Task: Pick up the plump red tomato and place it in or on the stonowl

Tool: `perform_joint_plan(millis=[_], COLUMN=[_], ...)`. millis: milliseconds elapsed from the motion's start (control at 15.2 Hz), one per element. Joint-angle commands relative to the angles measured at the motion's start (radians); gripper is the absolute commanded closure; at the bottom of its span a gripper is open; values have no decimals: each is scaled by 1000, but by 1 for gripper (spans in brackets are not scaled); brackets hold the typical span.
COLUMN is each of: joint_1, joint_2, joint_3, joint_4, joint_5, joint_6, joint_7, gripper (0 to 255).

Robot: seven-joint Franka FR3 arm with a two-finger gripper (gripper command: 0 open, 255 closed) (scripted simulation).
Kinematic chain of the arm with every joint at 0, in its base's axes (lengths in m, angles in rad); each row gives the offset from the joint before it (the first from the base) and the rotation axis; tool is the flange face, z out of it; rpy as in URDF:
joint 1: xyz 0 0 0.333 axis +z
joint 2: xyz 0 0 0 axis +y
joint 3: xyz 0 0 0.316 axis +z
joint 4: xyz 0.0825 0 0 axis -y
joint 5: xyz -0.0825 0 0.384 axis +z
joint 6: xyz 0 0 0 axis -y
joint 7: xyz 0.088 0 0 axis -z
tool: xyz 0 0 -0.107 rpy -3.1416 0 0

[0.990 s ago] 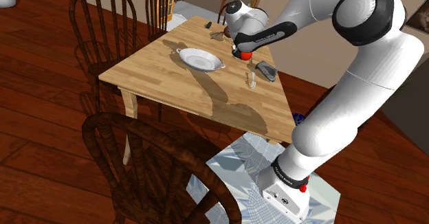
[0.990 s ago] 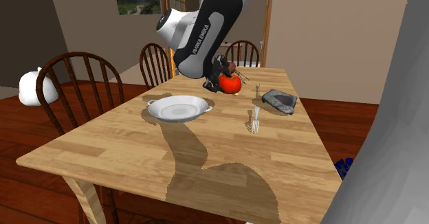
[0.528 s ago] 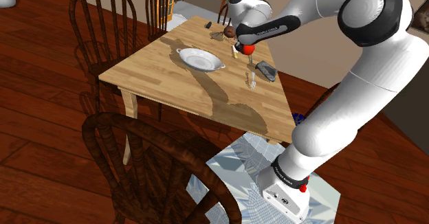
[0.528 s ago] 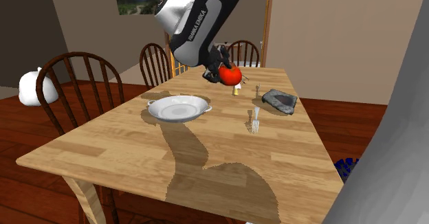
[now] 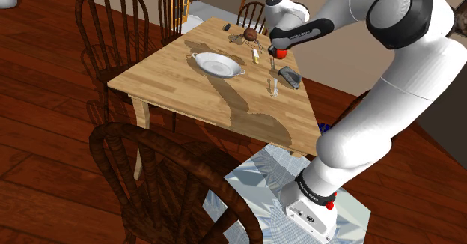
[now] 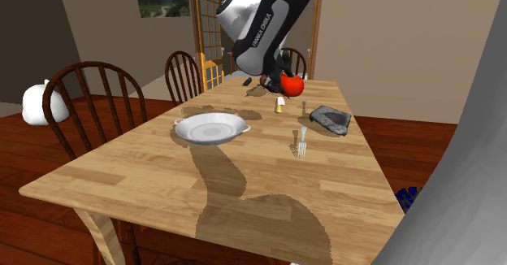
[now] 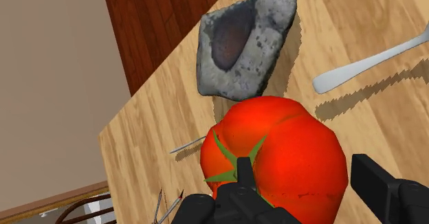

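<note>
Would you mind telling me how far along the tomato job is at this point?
Done: the tomato is off the table, clasped in the pincer. In hand: it hangs in the air near the grey stone bowl, which lies empty on the table. Left: bringing it over the bowl and letting go.

White two-handled dish (image 6: 211, 128) and silver fork (image 6: 301, 145), apart, on wooden table (image 6: 130, 182)
</note>
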Motion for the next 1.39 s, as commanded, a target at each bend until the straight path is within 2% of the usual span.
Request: perform_joint_plan(millis=[0, 528, 1056, 1320], joint_1=[-27, -139, -265, -261], joint_2=[6, 85, 216, 236], joint_3=[-24, -111, -159, -169], joint_4=[12, 98, 252, 232], joint_5=[2, 36, 149, 112], joint_6=[37, 187, 305, 336], joint_7=[-39, -191, -388, -340], gripper=[255, 255, 255, 255])
